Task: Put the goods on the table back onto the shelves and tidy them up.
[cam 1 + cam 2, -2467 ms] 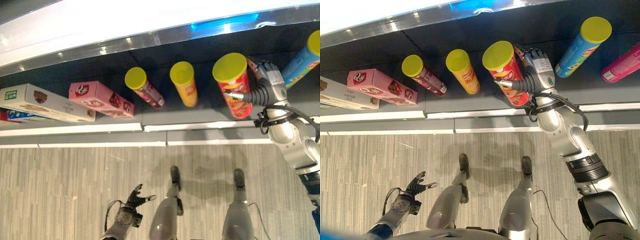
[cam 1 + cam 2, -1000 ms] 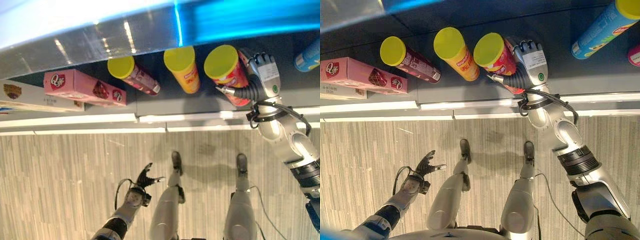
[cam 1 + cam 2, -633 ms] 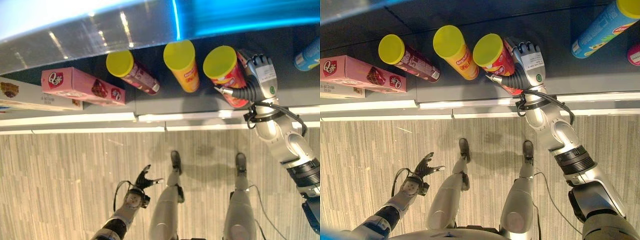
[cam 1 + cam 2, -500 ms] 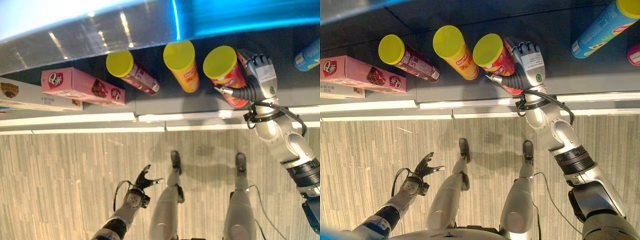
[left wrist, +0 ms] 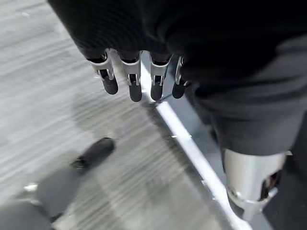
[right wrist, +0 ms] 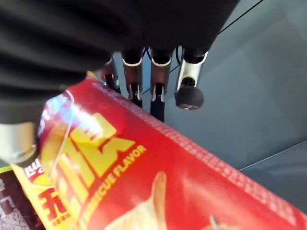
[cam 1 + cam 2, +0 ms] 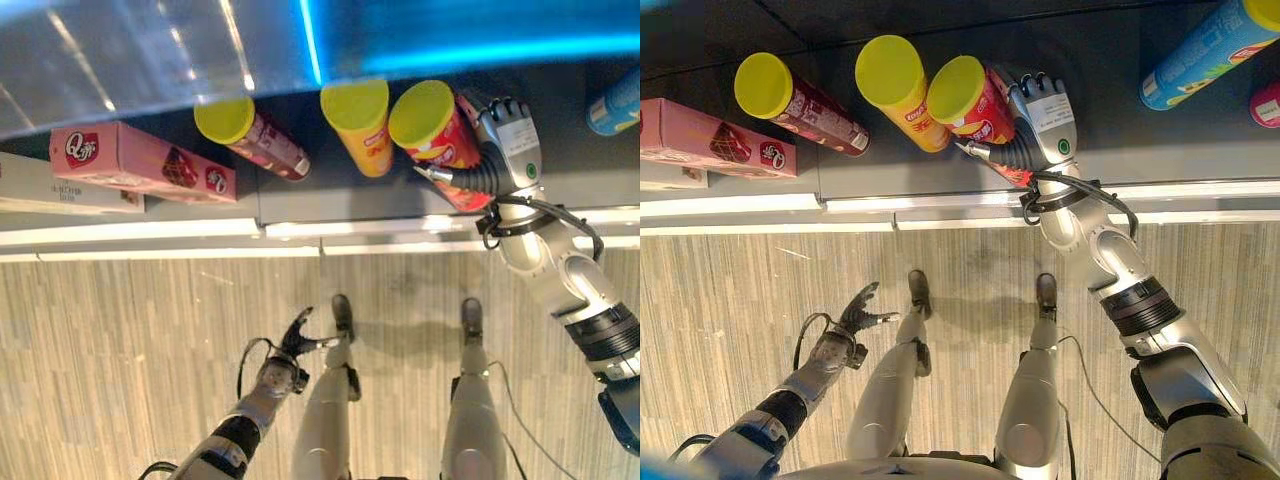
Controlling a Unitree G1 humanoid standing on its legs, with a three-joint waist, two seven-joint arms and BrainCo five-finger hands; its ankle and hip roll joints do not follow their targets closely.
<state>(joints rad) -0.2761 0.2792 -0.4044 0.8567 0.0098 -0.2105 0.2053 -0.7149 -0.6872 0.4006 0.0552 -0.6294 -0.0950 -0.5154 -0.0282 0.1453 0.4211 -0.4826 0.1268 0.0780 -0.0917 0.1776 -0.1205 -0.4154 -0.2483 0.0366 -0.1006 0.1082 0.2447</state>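
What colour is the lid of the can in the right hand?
Yellow-green lid on the red can; right eye view.

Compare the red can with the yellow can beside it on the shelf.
The red can is red; the yellow can is yellow-orange and about as wide. The right hand is curled round the red can, while the yellow can stands free, untouched. Both are upright tubes with yellow-green lids on the dark shelf.
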